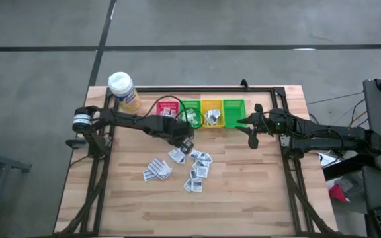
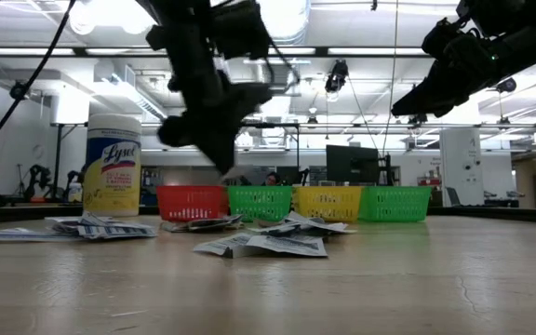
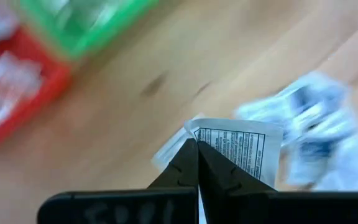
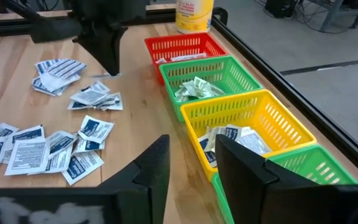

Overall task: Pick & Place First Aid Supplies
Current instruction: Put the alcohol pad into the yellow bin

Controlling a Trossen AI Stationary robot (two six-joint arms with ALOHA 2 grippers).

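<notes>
Right now my left hand (image 3: 197, 163) is clenched on a white packet (image 3: 244, 147) with grey print, lifted above the wooden surface (image 1: 256, 192); my right hand (image 1: 253, 131) hangs released near the far green bin (image 1: 233, 114).

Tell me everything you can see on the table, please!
Small flat white paper packets: many, white with grey or blue print, scattered mid-table; more lie inside some baskets.
Red plastic mesh basket: one, left end of the basket row at the table's far side.
Green plastic mesh baskets: two, second and fourth in the row.
Yellow plastic mesh basket: one, third in the row.
Yellow wipes canister with white cap: one, far left corner.
Light wooden table: one.
Left claw: shut on a white printed packet, above the pile.
Right claw: open, empty, near the right-hand baskets.
</notes>
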